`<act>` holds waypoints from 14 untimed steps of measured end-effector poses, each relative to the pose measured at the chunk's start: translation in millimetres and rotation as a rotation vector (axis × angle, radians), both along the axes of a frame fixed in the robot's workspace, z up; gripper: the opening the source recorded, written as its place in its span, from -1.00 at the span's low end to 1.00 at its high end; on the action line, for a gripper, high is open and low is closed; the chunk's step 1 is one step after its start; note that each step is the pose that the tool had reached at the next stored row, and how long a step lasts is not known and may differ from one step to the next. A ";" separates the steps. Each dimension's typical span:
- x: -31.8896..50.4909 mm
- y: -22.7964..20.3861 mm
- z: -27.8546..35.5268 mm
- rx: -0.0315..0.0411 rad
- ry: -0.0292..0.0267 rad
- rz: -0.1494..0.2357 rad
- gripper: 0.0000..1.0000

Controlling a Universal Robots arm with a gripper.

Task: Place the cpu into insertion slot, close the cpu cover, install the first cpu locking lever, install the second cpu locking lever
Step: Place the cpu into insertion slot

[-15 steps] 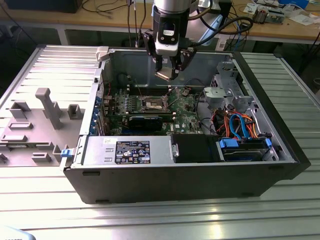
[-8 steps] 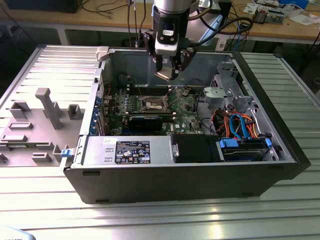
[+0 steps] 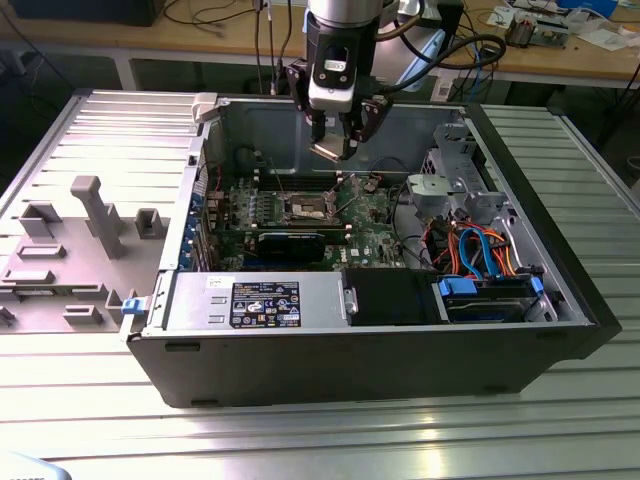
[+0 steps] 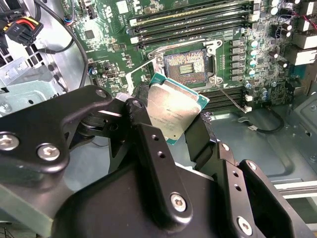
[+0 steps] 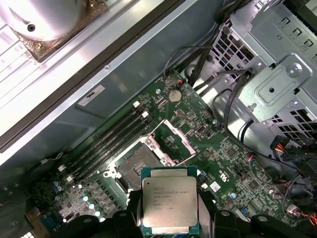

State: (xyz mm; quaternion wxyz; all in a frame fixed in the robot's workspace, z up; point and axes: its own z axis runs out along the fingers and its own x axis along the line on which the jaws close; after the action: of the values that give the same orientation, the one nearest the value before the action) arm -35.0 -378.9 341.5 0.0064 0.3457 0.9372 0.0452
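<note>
My gripper (image 3: 335, 148) pinches the cpu (image 5: 170, 206) by its edges above the bare insertion slot (image 5: 137, 162); the cpu cover (image 5: 174, 140) stands open; nothing is seated, closed or locked yet.

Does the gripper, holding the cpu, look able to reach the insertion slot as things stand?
Probably yes: the gripper, shut on the cpu, hangs above the insertion slot, whose cpu cover looks swung open, with nothing between them.

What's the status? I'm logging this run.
End effector shut on the cpu, above the motherboard. Insertion slot bare, cpu cover raised. Nothing seen between them.
</note>
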 end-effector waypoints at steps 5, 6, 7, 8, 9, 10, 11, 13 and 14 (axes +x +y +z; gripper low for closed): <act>0.0 0.0 -0.1 0.0000 0.0000 -0.008 0.08; 0.0 0.0 -0.1 0.0000 0.0000 -0.011 0.08; 0.0 0.0 -0.1 0.0000 0.0000 -0.013 0.08; 0.0 0.0 -0.1 0.0000 0.0000 -0.015 0.08; 0.0 0.0 -0.1 0.0000 0.0000 -0.016 0.08; 0.0 0.0 -0.1 0.0000 0.0000 -0.019 0.08; 0.0 0.0 -0.1 0.0000 0.0000 -0.021 0.08; 0.0 0.0 -0.1 0.0000 0.0000 -0.024 0.08; 0.0 0.0 -0.1 0.0000 0.0000 -0.025 0.08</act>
State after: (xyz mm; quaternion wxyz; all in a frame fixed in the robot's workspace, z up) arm -35.0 -378.9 341.3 0.0070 0.3576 0.9328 0.0451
